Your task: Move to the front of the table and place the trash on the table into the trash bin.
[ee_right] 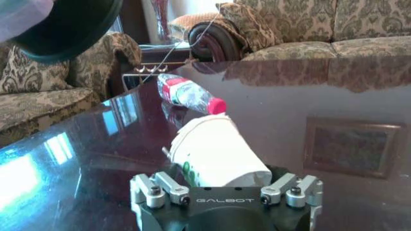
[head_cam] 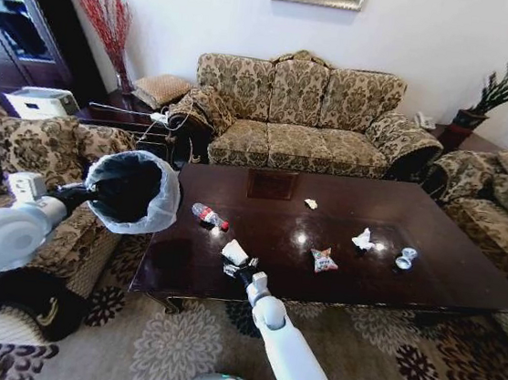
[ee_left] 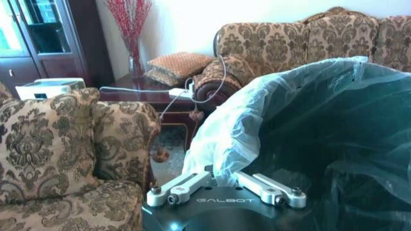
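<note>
The dark glossy table (head_cam: 427,283) carries the trash: a clear bottle (head_cam: 207,215) with a red label, a white tissue (head_cam: 363,240), a red-and-white wrapper (head_cam: 323,259), a small silvery cup (head_cam: 405,258) and a pale scrap (head_cam: 310,203). Near the front left edge my right gripper (head_cam: 241,268) is closing around a crumpled white paper cup (head_cam: 235,252). The right wrist view has that cup (ee_right: 215,156) lying between the jaws of the gripper (ee_right: 222,180), with the bottle (ee_right: 186,94) beyond it. My left gripper (head_cam: 88,194) is shut on the rim of the black trash bin (head_cam: 134,192), held tilted in the air left of the table. The white liner (ee_left: 224,139) folds over the rim at that gripper (ee_left: 224,180).
A patterned sofa (head_cam: 299,113) stands behind the table, with armchairs on the left (head_cam: 47,153) and right (head_cam: 500,209). A side table (head_cam: 125,116) with cables and a vase sits at the back left. A floral carpet (head_cam: 399,362) runs along the table's front.
</note>
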{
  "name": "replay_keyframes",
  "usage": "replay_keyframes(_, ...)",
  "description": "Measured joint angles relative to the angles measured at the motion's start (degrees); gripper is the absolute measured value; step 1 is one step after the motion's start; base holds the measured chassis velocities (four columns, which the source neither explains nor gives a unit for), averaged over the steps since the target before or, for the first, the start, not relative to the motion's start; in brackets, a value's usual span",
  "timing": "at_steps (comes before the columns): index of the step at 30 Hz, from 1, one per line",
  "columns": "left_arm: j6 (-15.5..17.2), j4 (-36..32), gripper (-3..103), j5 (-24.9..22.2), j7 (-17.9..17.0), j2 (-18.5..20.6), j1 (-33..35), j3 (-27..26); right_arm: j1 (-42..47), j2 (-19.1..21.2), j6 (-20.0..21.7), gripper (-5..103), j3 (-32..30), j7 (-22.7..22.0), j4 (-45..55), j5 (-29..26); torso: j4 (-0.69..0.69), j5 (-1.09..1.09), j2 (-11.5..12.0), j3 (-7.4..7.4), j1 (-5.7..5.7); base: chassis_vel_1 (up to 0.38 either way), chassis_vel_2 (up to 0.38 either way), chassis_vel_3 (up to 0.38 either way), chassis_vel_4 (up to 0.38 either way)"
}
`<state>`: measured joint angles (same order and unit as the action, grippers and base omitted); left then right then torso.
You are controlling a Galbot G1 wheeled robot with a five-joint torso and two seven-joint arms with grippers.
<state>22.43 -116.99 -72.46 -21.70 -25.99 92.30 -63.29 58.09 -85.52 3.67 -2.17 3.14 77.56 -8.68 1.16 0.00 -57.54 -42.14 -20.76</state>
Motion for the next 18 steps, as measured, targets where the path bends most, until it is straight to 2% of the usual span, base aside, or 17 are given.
replay_keyframes(1, -0.4, 0.1, 0, 0.0, -0.3, 0.1, -0.1, 0.3, 0.2, 0.0, 0.0, 85, -0.1, 0.1, 0.0, 0.0, 0.0, 0.0, 0.0, 0.0, 0.0, 0.0, 0.0, 0.0, 0.0)
replay_keyframes(2, -0.4, 0.1, 0, 0.0, -0.3, 0.1, -0.1, 0.3, 0.2, 0.0, 0.0, 85, -0.1, 0.1, 0.0, 0.0, 0.0, 0.0, 0.0, 0.0, 0.0, 0.0, 0.0, 0.0, 0.0)
replay_keyframes(4, -0.9, 0.5, 0, 0.0, -0.5, 0.4, -0.2, 0.8, 0.5, -0.4, 0.0, 74, -0.3, 0.2, 0.1, 0.1, 0.0, 0.0, 0.0, 0.0, 0.0, 0.0, 0.0, 0.0, 0.0)
replay_keyframes(6, -1.0, 0.8, 0, 0.0, -0.5, 0.5, -0.2, 0.9, 0.8, -0.7, -0.1, 74, -0.5, 0.2, 0.2, 0.1, 0.0, 0.0, 0.0, 0.0, 0.0, 0.0, 0.0, 0.0, 0.0)
replay_keyframes(7, -1.1, 1.1, 0, 0.1, -0.5, 0.6, -0.3, 1.0, 1.1, -0.9, -0.2, 63, -0.5, 0.2, 0.5, 0.2, 0.0, 0.0, 0.0, 0.0, 0.0, 0.0, 0.0, 0.0, 0.0)
replay_keyframes(8, -1.2, 1.2, 0, 0.1, -0.5, 0.6, -0.4, 1.0, 1.3, -1.0, -0.7, 63, -0.5, 0.1, 0.8, 0.4, 0.01, 0.0, 0.0, 0.0, 0.0, 0.0, 0.0, 0.0, 0.0)
replay_keyframes(10, -1.3, 1.3, 0, 0.2, -0.5, 0.6, -0.3, 1.0, 1.8, -0.9, -1.6, 51, -0.4, 0.2, 1.5, 1.1, 0.0, 0.0, 0.0, 0.0, 0.0, 0.0, 0.0, 0.0, 0.0)
replay_keyframes(12, -1.4, 1.3, 0, 0.3, -0.5, 0.6, -0.2, 1.0, 2.0, -0.8, -1.8, 51, -0.4, 0.2, 1.8, 1.6, 0.0, 0.0, 0.0, 0.0, 0.0, 0.0, 0.0, 0.0, 0.0)
replay_keyframes(16, -1.4, 1.7, 0, 0.3, -0.6, 0.3, 0.1, 0.8, 2.7, -0.5, -1.9, 30, -0.1, 0.2, 3.7, 2.3, 0.0, 0.0, 0.0, 0.0, 0.0, 0.0, 0.0, 0.0, 0.0)
replay_keyframes(17, -1.4, 1.7, 0, 0.3, -0.6, 0.3, 0.1, 0.8, 2.7, -0.5, -1.9, 30, -0.1, 0.2, 3.7, 2.3, 0.0, 0.0, 0.0, 0.0, 0.0, 0.0, 0.0, 0.0, 0.0)
replay_keyframes(18, -1.4, 1.9, 0, 0.2, -0.7, 0.3, 0.2, 0.8, 3.0, -0.3, -1.9, 25, -0.2, 0.2, 4.5, 2.5, 0.01, 0.0, 0.0, 0.0, 0.0, 0.0, 0.0, 0.0, 0.0)
